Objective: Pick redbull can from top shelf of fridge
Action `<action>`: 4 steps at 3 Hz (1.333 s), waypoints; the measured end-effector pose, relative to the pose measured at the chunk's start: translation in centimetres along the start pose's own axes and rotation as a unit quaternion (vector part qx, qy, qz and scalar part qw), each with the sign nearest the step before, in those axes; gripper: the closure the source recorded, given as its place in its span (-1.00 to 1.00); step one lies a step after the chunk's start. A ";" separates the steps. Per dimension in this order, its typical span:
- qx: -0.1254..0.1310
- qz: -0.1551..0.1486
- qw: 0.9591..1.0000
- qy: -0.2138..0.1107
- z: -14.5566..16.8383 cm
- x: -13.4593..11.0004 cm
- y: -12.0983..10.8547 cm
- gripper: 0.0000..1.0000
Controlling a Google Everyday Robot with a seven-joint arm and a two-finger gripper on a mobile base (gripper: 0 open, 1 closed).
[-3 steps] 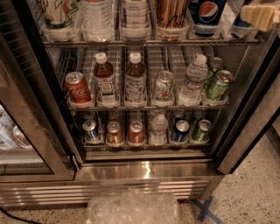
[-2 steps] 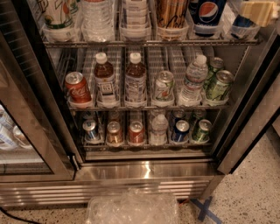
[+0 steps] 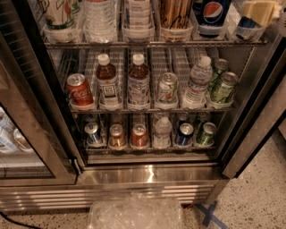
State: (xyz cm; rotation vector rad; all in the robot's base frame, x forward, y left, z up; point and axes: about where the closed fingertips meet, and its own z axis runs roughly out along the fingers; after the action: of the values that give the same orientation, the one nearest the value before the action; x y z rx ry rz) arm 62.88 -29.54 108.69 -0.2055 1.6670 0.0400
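The fridge [image 3: 147, 175] stands open, its glass door [image 3: 27, 143] swung to the left. The highest shelf in view [image 3: 152, 44] is a wire rack with clear lane trays. At its right end a can with blue and silver panels [image 3: 245, 29] shows only its lower part; it looks like the redbull can. My gripper [image 3: 258, 10], pale yellow, is at the top right corner, in front of that can's upper part. A Pepsi can [image 3: 211, 13] stands just left of it.
The middle shelf holds a Coke can [image 3: 79, 91], two brown bottles, a water bottle and green cans. The lowest shelf holds several small cans. A crumpled clear plastic mass [image 3: 134, 212] lies at the bottom edge, with blue tape [image 3: 208, 214] on the speckled floor.
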 end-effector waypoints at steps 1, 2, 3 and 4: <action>-0.001 0.000 1.000 0.002 0.4 0.1 0.2 -0.26; -0.002 0.002 1.000 0.002 0.9 0.1 0.3 0.12; -0.002 0.002 1.000 0.002 0.9 0.1 0.3 0.74; -0.002 0.002 1.000 0.002 0.9 0.1 0.3 1.00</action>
State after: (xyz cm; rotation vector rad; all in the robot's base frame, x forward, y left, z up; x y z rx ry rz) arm 63.68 -29.08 108.49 -0.2058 1.6708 0.0463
